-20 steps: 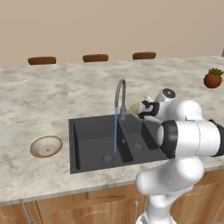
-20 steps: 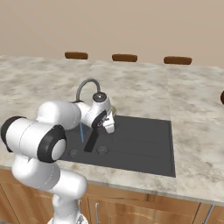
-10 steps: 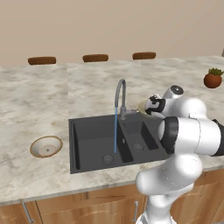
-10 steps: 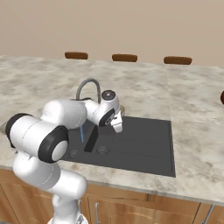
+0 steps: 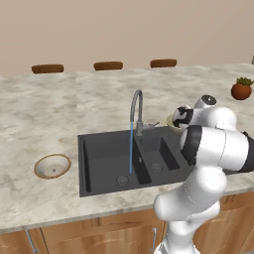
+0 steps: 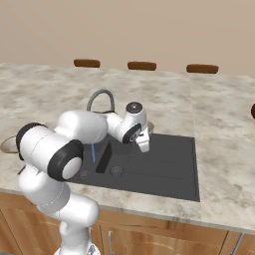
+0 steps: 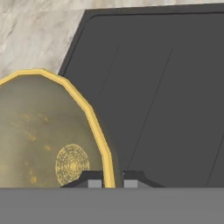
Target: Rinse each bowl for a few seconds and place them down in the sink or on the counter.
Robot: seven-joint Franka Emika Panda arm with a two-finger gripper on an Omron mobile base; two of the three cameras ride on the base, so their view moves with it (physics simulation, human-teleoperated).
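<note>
plain beige wall (image 5: 124, 30), three brown chair backs (image 5: 108, 65)

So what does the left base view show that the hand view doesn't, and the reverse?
Left base view: shallow bowl on the counter left of the sink, tap running water, potted plant. Hand view: jaws shut on the rim of the olive bowl, its speckled inside. Both: the olive bowl, sink and counter.

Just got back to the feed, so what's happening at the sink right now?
The gripper has its jaws pinched on the rim of the olive-tan bowl, holding it over the ribbed drainboard side of the sink. The tap is running a stream into the left basin. The other bowl, brown-rimmed, sits on the counter left of the sink.
</note>
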